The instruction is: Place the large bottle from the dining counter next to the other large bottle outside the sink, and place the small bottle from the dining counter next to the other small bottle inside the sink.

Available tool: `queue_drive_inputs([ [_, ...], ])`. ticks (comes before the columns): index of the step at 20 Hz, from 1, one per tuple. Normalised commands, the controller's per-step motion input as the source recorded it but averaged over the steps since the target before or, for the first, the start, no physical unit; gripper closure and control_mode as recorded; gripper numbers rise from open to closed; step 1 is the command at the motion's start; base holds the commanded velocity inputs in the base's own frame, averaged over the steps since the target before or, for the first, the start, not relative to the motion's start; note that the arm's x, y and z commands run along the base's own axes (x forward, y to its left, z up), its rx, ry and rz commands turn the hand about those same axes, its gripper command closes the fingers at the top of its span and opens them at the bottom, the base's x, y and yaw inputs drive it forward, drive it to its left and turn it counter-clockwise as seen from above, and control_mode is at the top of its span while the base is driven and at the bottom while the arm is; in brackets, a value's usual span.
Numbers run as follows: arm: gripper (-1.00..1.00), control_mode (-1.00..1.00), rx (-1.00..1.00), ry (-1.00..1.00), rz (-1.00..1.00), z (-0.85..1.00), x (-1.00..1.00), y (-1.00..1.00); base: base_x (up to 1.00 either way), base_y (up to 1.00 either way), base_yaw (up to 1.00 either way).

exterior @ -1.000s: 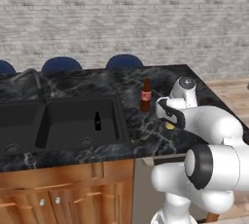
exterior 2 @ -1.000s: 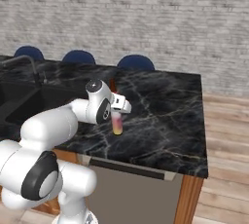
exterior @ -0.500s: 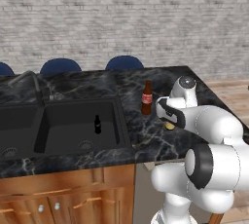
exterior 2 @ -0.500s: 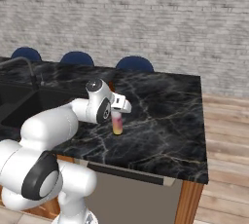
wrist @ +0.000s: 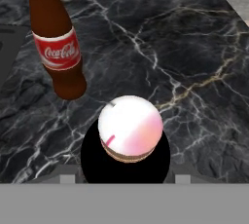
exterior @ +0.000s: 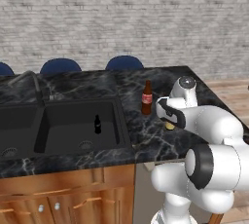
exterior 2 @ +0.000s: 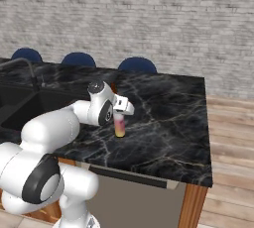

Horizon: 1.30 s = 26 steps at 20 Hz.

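Gripper (exterior 2: 119, 118) sits over the counter just right of the sink, wrist pointing down. The large bottle (exterior 2: 119, 126) hangs below it, seen from the right base view as a pale column shading to orange at its base. In the hand view its light cap (wrist: 130, 128) lies directly under the camera. Fingertips are not resolvable in any view, so I cannot tell whether the jaws are clamped on the bottle or already parted.

Largest to smallest:
- Counter (exterior 2: 168, 123): black marble, white veins, wooden base. This stretch is bare around the two tall bottles.
- Sink (exterior: 63, 128): black double basin, curved grey faucet at its back edge.
- Other large bottle (exterior: 147, 98): dark brown, red label, upright on the marble just right of the sink rim. In the hand view it stands near the pale bottle, apart from it.
- Other small bottle (exterior: 97, 124): tiny, black, upright in the right basin.

Whether the pale bottle's base touches the marble cannot be read.

Risks, as judgement:
- Release with the base off the surface or tilted: a tall, narrow bottle would likely topple.
- Any sideways drift toward the brown bottle could knock it over.
- A fall leftward could send either bottle into the basin.
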Motion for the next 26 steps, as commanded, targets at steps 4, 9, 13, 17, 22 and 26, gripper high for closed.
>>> queue_drive_inputs([
  [4, 1.00, -1.00, 0.00, 0.00, 0.00, 0.00, 0.00, 0.00, 0.00, 0.00, 0.00],
  [9, 1.00, -1.00, 0.00, 0.00, -0.06, -0.02, 0.03, 0.08, 0.00, 0.00, 0.00],
  [13, 1.00, -1.00, 0.00, 0.00, -0.07, 0.00, 0.00, 0.24, 0.00, 0.00, 0.00],
  [17, 1.00, -1.00, 0.00, 0.00, -0.06, 0.00, 0.00, 0.30, 0.00, 0.00, 0.00],
  [22, 1.00, -1.00, 0.00, 0.00, -0.05, 0.00, 0.03, 0.25, 0.00, 0.00, 0.00],
  [26, 1.00, -1.00, 0.00, 0.00, -0.06, 0.00, 0.14, 0.22, 0.00, 0.00, 0.00],
])
